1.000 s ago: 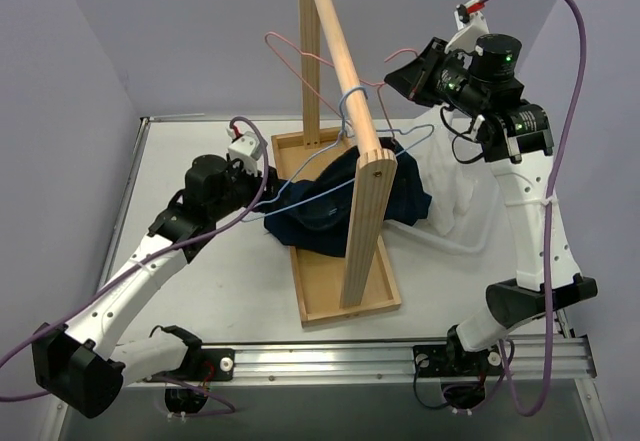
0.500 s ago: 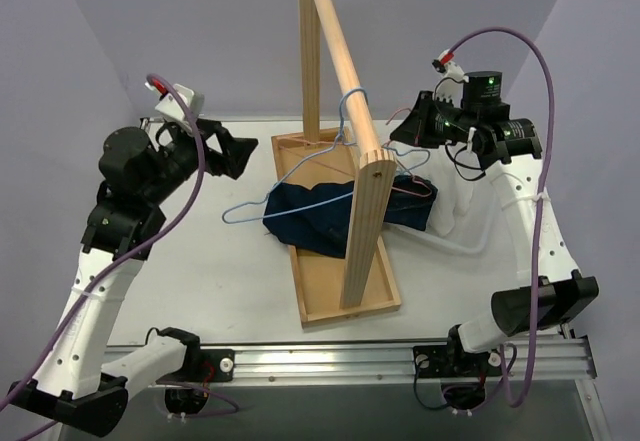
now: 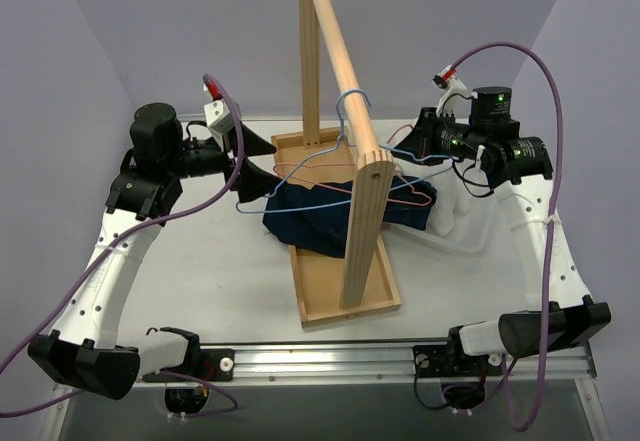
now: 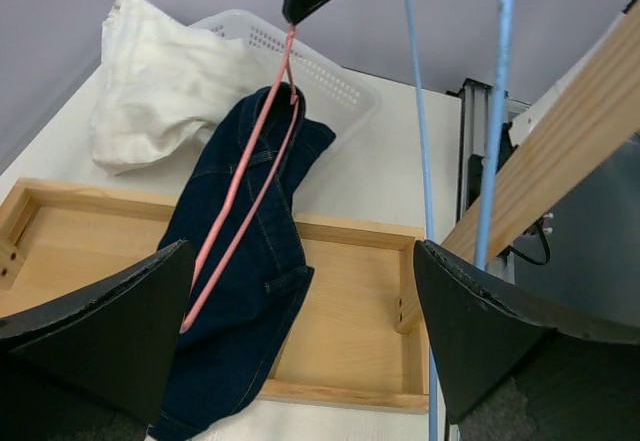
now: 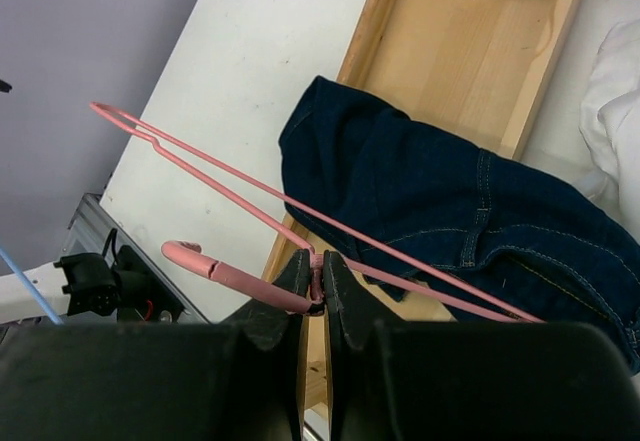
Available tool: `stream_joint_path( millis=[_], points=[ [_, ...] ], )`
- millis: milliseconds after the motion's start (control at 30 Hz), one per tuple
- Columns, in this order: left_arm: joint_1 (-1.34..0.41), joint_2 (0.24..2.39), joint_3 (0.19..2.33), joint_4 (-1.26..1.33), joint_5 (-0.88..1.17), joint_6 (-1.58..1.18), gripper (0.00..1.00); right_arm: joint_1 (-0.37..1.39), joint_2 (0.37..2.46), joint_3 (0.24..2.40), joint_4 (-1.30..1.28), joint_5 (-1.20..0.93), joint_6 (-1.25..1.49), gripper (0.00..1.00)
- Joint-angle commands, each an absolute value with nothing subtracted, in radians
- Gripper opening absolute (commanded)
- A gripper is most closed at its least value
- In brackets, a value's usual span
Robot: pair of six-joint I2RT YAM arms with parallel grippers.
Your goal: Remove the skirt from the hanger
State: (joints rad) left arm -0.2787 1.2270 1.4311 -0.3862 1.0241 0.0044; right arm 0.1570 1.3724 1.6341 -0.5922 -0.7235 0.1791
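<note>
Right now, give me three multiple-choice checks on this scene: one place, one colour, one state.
1. Where does the denim skirt lie?
A. across the wooden tray
B. in the white basket
C. over the rod

2. What colour is the hanger hooked on the rod?
A. pink
B. blue
C. green

3. How is the left gripper?
A. shut on the skirt
B. shut on the rod
C. open

Answers:
1 A, the skirt slumps across the tray.
2 B, a blue hook loops over the rod.
3 C, its fingers stand wide apart.
</note>
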Motion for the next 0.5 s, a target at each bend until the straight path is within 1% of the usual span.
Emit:
stream_joint_path(
  millis=[0, 67, 167, 467],
  points=[
    [-0.273, 1.219, 1.413, -0.471, 1.144, 0.121, 0.99, 0.155, 1.371, 1.631, -0.581, -0.801, 0.187, 0.00],
    [-0.273, 1.232, 1.425, -0.520, 1.138, 0.164, 0.99, 0.153, 1.368, 1.638, -0.572, -0.825, 0.201, 0.00],
    [-0.273, 1.247, 1.425, -0.529, 1.102, 0.173, 0.99, 0.155, 1.361, 1.651, -0.557, -0.865, 0.218, 0.00],
    [-0.273, 1.279, 1.436, -0.566, 1.091, 0.215, 0.99, 0.166, 1.345, 1.669, -0.560, -0.922, 0.225, 0.00]
  ],
)
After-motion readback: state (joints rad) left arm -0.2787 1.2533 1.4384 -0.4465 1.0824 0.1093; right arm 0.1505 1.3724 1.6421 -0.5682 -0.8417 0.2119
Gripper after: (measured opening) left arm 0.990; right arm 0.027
